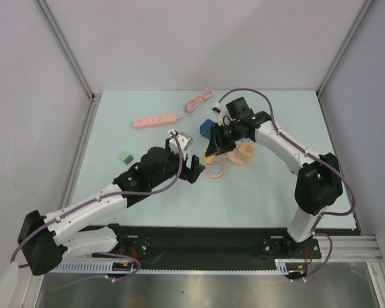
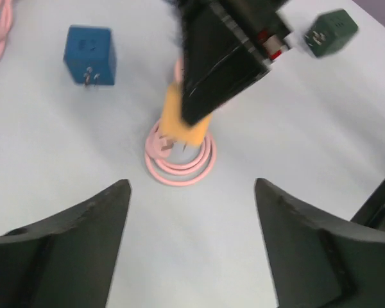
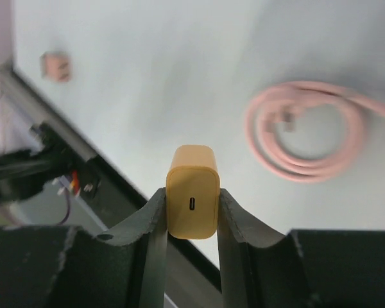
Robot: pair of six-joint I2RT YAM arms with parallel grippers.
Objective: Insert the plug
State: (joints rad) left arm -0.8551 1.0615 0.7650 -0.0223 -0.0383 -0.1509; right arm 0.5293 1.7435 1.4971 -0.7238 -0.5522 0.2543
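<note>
My right gripper (image 3: pixel 192 200) is shut on an orange plug (image 3: pixel 192 191), its small port facing the wrist camera. In the top view the plug (image 1: pixel 210 154) hangs over a coiled pink cable (image 1: pixel 214 169) at mid-table. The left wrist view shows the plug (image 2: pixel 183 125) with its prongs pointing down just above the coil (image 2: pixel 179 160). My left gripper (image 2: pixel 192 205) stands open and empty about level with the coil, and in the top view it (image 1: pixel 191 168) is left of the coil. A pink power strip (image 1: pixel 155 119) lies at the far left.
A blue cube adapter (image 1: pixel 207 128) sits behind the plug and a green one (image 1: pixel 124 156) to the left. A pale yellow block (image 1: pixel 246 153) stands right of the coil. A loose pink cord (image 1: pixel 199 101) lies at the back. A small pink block (image 3: pixel 54 65) shows near the black rail.
</note>
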